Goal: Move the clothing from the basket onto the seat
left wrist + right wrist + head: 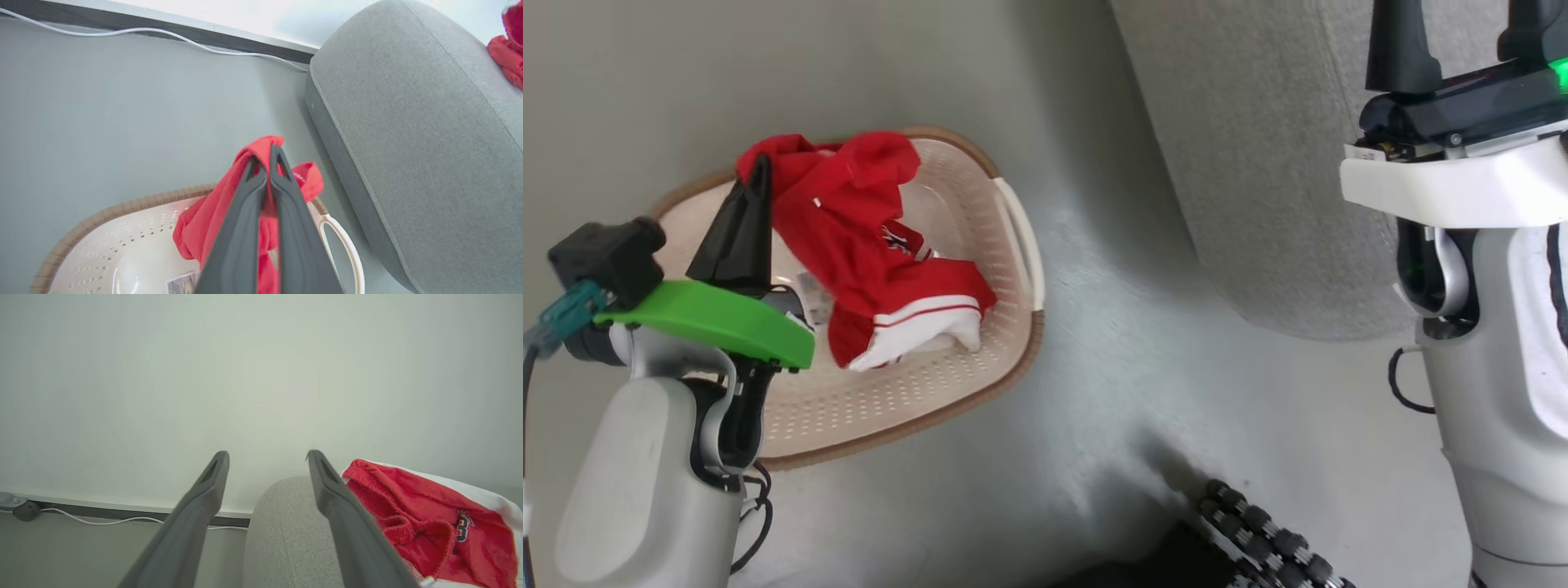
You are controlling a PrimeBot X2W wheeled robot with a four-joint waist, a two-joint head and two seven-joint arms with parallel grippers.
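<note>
A red garment with white trim (882,261) hangs out of the cream basket (980,351) on the floor at the left of the head view. My left gripper (760,175) is shut on the garment's upper edge, which is lifted above the basket rim; in the left wrist view the red cloth (212,220) drapes down past my left gripper (265,153). The grey seat (1258,163) stands to the right of the basket. My right gripper (267,455) is open over the seat (286,531), beside another red and white garment (429,522) lying on it.
A white cable (163,32) runs along the dark skirting at the wall. A sticker (182,281) shows on the basket's bottom. Grey floor (1111,392) separates basket and seat. My own dark wheeled base (1258,539) is at the bottom of the head view.
</note>
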